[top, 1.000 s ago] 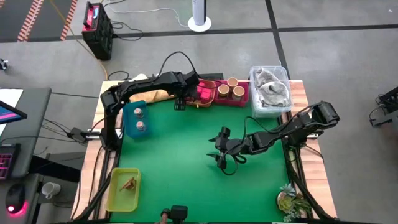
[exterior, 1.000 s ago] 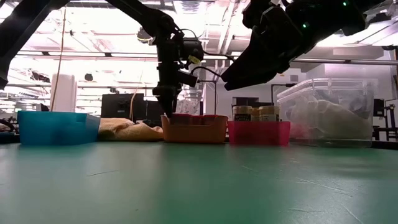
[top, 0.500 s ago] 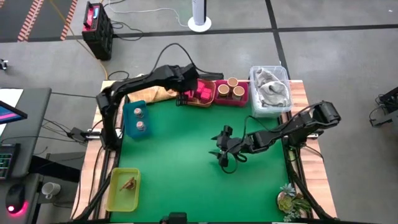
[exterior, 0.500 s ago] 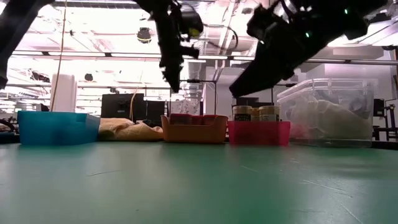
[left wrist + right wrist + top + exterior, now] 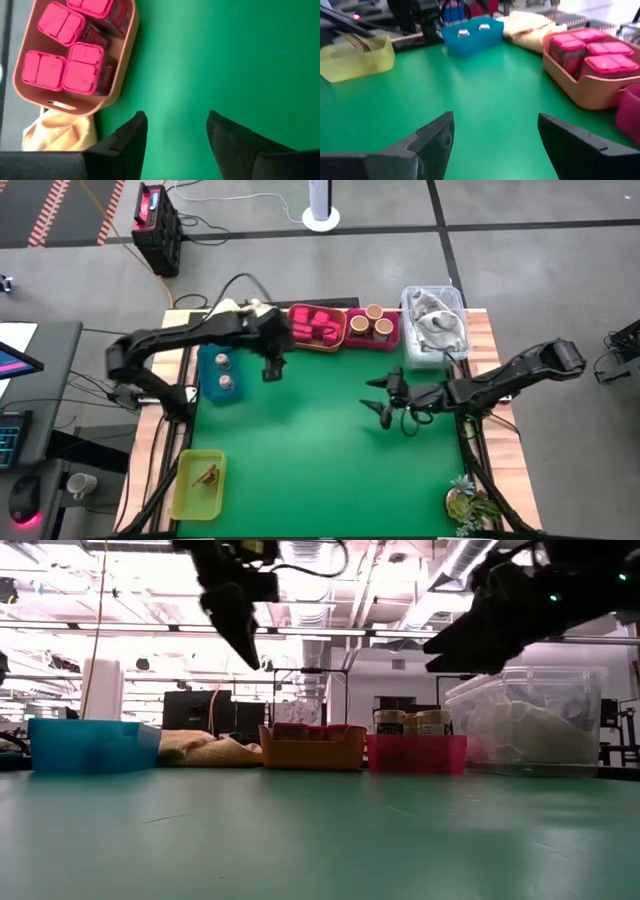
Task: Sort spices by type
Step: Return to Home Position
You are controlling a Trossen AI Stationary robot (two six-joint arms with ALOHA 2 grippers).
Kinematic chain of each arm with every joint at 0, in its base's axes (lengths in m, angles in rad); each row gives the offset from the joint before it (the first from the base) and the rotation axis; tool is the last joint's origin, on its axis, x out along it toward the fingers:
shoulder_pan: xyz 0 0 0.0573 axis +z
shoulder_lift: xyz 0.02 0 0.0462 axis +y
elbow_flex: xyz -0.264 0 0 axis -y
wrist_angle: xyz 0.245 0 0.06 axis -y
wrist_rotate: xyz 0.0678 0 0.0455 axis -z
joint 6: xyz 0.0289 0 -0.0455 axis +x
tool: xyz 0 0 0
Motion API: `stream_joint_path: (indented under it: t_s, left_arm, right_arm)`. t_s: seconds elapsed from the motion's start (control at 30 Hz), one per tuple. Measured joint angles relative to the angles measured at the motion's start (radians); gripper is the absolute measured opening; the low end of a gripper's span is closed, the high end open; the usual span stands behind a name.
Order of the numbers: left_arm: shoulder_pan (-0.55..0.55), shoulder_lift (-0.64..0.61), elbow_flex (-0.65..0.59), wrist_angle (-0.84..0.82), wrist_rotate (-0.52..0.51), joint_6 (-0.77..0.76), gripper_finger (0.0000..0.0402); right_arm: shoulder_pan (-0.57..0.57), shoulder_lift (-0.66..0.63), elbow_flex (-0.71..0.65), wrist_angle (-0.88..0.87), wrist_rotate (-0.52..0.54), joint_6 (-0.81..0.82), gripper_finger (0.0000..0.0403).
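Note:
Several pink-red cube boxes [image 5: 65,52] sit in the orange tray [image 5: 318,340] at the far edge. Beside it, tan wooden jars [image 5: 372,326] stand in the magenta tray [image 5: 415,753]. Two tiny shakers [image 5: 224,372] stand in the teal tray [image 5: 472,31], and the brown twiggy piece [image 5: 208,475] lies in the yellow-green tray [image 5: 355,56]. My left gripper [image 5: 175,125] hangs open and empty above the mat between the teal and orange trays [image 5: 271,368]. My right gripper [image 5: 495,125] is open and empty over the mat's right half [image 5: 384,407].
A clear plastic bin [image 5: 434,326] with grey cloth stands at the far right corner. A pale yellow cloth [image 5: 57,136] lies left of the orange tray. A small plant [image 5: 466,502] sits at the near right corner. Green mat [image 5: 300,450] lies open in the middle.
My left gripper has risen out of the orange tray and drawn back toward the table's left and near side, and is still moving between the teal and orange trays. My right gripper has moved toward the right edge and lifted a little. The boxes in the orange tray have stayed put.

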Motion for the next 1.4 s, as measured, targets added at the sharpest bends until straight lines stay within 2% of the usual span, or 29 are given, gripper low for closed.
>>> stream_joint_path:
  t_s: [0.23,0.47,0.7,0.87,1.1,1.4]
  left_arm:
    - [-0.021,-0.234,-0.385,0.362,0.069,-0.095,0.0187]
    - [-0.071,-0.396,-0.628,0.625,0.108,-0.208,0.0187]
    - [-0.108,-0.507,-0.821,0.888,0.106,-0.273,0.0187]
    - [-0.129,-0.56,-0.903,0.947,0.093,-0.313,0.0187]
    - [-0.192,-0.679,-0.975,0.971,-0.037,-0.304,0.0187]
    - [-0.238,-0.862,-1.067,0.95,-0.086,-0.37,0.0187]
  right_arm:
    - [-0.012,-0.061,-0.121,0.192,0.0,-0.048,0.0312]
    - [-0.06,-0.158,-0.132,0.154,0.0,-0.087,0.0312]
    - [-0.098,-0.349,-0.132,0.016,0.0,-0.152,0.0312]
    - [-0.156,-0.535,-0.131,-0.18,0.0,-0.153,0.0312]
    - [-0.201,-0.79,-0.131,-0.414,0.0,-0.127,0.0312]
    - [-0.202,-1.016,-0.131,-0.63,0.0,-0.074,0.0312]
